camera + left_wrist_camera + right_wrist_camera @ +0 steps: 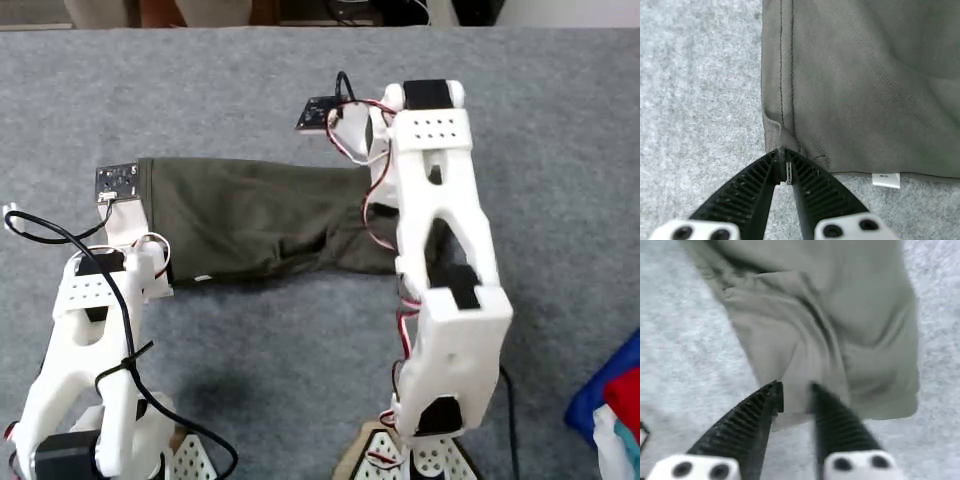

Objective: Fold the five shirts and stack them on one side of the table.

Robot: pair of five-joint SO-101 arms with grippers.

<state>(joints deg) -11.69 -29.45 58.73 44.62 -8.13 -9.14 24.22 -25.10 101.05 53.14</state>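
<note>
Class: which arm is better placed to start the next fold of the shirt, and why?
Left, probably. The left gripper is shut on the shirt's hemmed corner, ready to lift. The right gripper is open over the other end, gripping nothing yet.

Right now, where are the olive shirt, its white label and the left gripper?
olive shirt [250, 215]: high view, middle of the cloth.
white label [886, 180]: left wrist view, centre of the label at the hem.
left gripper [783, 154]: left wrist view, between the fingertips at the shirt's corner.
</note>
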